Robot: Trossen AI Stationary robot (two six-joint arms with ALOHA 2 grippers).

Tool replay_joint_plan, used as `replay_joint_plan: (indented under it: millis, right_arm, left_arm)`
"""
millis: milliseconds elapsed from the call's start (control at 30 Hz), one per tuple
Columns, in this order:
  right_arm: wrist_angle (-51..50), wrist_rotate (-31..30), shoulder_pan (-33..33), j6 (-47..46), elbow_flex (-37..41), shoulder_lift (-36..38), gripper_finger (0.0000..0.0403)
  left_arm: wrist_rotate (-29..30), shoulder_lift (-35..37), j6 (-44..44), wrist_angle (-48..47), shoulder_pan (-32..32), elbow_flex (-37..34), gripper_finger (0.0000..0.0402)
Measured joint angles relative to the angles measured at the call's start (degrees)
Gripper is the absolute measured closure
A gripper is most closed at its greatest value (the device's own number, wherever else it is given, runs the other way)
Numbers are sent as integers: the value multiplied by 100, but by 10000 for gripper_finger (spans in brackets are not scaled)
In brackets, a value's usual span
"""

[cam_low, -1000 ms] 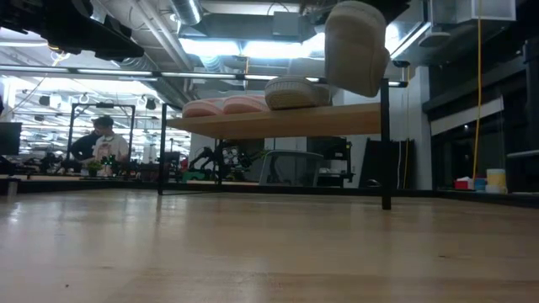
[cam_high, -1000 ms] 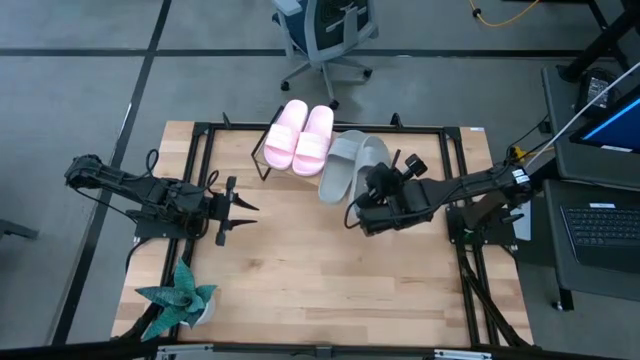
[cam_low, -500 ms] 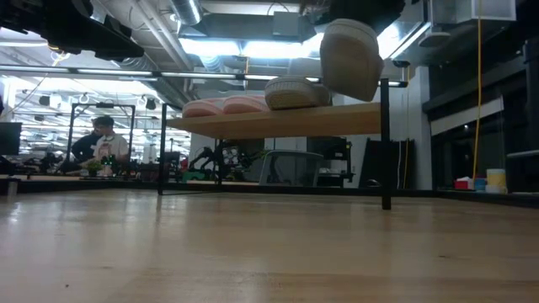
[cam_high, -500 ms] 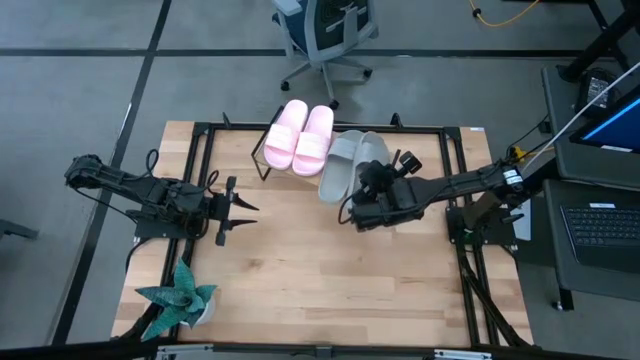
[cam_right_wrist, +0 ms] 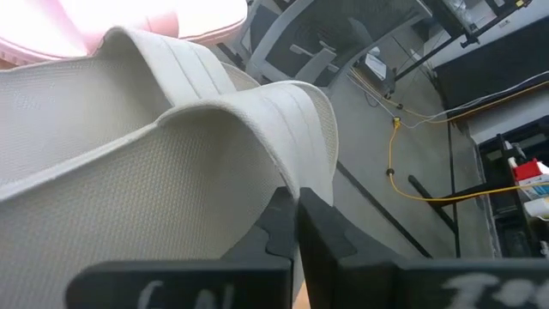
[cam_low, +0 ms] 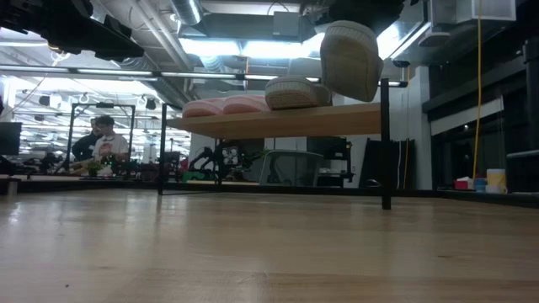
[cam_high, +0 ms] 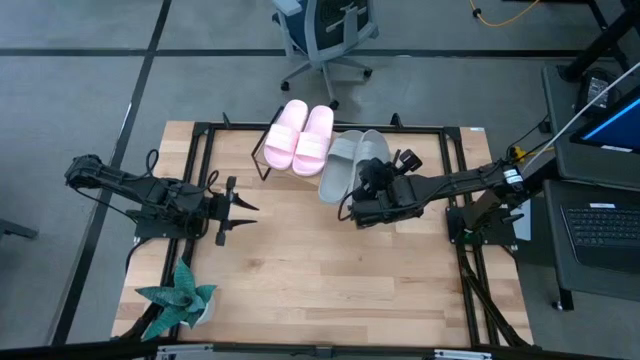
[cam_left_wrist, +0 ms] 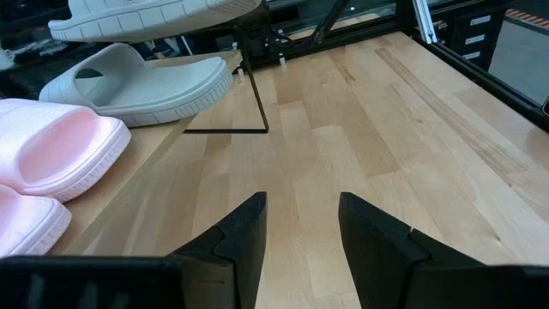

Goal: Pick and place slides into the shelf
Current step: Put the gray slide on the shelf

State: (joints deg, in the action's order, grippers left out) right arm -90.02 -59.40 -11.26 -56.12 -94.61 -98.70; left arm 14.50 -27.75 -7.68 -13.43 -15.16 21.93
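While right claw (cam_high: 372,176) lifts slide (cam_low: 349,61), plant (cam_high: 178,298) sits apart.

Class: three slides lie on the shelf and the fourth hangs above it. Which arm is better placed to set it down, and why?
The right. Its gripper is shut on the last grey-green slide, held tilted just above the shelf. The left gripper hangs open and empty over the table, away from the shelf.

You find no legible text, label, brand, number or sign in any view. The pale marks along the edge of the right gripper's body (cam_right_wrist: 184,294) in its own wrist view are cut off and cannot be read. The laptop screen (cam_high: 612,128) beside the table glows blue in the high view, but nothing on it can be made out.
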Motion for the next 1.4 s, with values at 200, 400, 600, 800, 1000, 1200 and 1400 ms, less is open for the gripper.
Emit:
replay_joint_plan:
  millis: [200,400,600,800,1000,1200,1400]
  right_arm:
    - [2,94,56,88,0,160,397]
    - [0,346,66,94,0,328,397]
    - [2,584,212,101,0,328,397]
    - [3,743,324,107,0,326,397]
    - [4,887,323,240,0,323,397]
    - [4,929,323,245,0,323,394]
    - [4,991,323,286,0,323,391]
  left_arm:
    - [-2,1,2,-2,2,-2,263]
    - [0,0,1,0,2,0,263]
    - [0,2,1,0,2,-1,263]
    - [0,2,0,0,2,0,263]
    - [0,0,0,0,1,0,263]
    - [0,2,2,0,0,0,263]
    - [0,0,1,0,1,0,263]
